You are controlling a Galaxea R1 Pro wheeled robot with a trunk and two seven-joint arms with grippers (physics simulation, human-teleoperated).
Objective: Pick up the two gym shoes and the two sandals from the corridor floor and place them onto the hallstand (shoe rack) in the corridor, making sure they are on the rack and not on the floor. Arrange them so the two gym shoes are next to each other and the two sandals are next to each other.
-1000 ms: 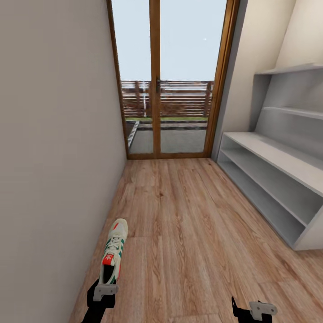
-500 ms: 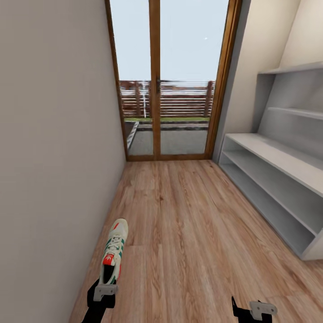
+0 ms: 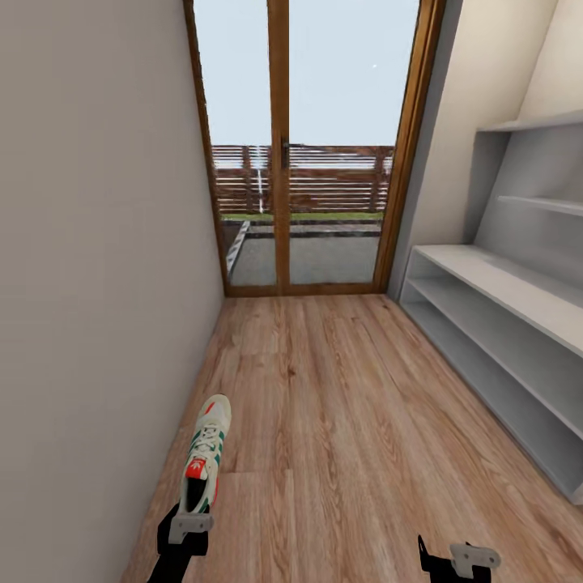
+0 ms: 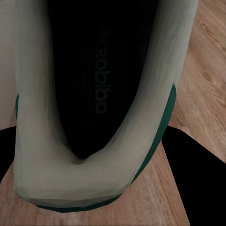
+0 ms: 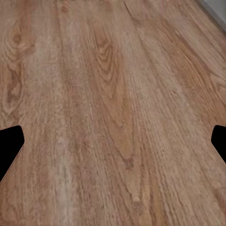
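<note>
head view looks down the corridor floor [image 3: 340,421]; the right wrist view faces those planks close up, the left one the gym shoe.

We see even, bright daylight coming through the glass door [image 3: 312,146] at the corridor's end, with hardly any cast shadows on the wood floor [image 3: 348,421]. The renders look soft and slightly blurred, and the fence outside shows smeared streaks. In the left wrist view, the gym shoe [image 4: 94,117] is dim and its opening nearly black.

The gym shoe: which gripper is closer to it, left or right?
Left. The left gripper is at the heel of the gym shoe and seems to hold it; the right gripper hangs apart over the corridor floor.
</note>
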